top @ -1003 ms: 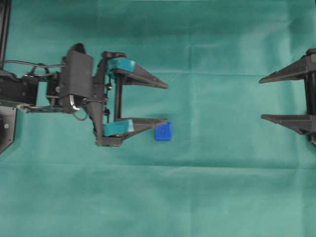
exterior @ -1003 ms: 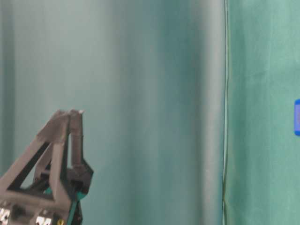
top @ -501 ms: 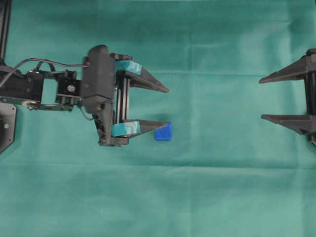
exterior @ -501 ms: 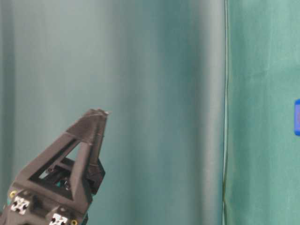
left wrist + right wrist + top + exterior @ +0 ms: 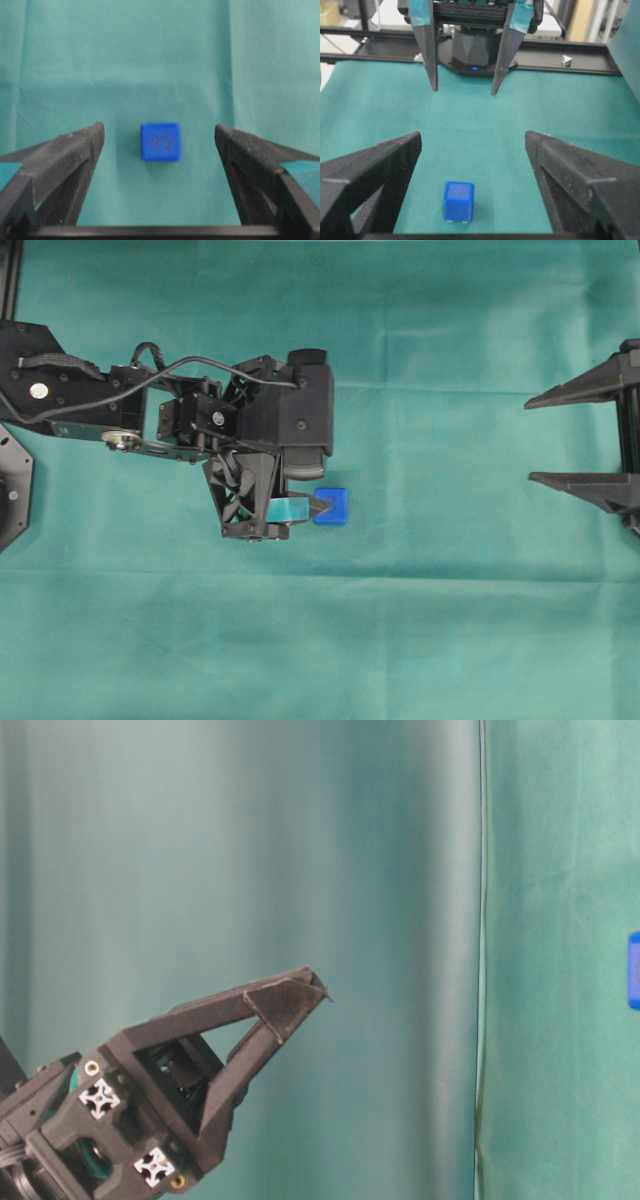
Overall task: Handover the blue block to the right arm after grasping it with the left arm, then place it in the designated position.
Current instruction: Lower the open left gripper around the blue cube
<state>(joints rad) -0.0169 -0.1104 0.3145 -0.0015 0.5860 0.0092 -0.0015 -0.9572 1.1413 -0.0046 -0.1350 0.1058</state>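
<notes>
In the overhead view, the left arm (image 5: 150, 420) reaches in from the left, its gripper (image 5: 300, 485) tipped down over the green cloth (image 5: 400, 620) that covers the tabletop. One teal-padded finger pokes out beside the blue block (image 5: 331, 506); contact cannot be judged from here. The right arm's gripper (image 5: 535, 440) waits at the right edge, well apart from the block, its two black fingers spread wide with nothing between them.

The table-level view shows a pointed black finger (image 5: 270, 1010) of the left gripper slanting up to the right against the cloth backdrop. A sliver of the blue block sits at the right edge.

From the left wrist camera, the block lies on the cloth, roughly midway between the two spread fingers and touching neither. A faint dark mark shows on its upper face.

From the right wrist camera, the block rests low in the frame between that gripper's open fingers, free of both. Opposite, the left gripper's teal-padded fingers point down, parted and empty.
</notes>
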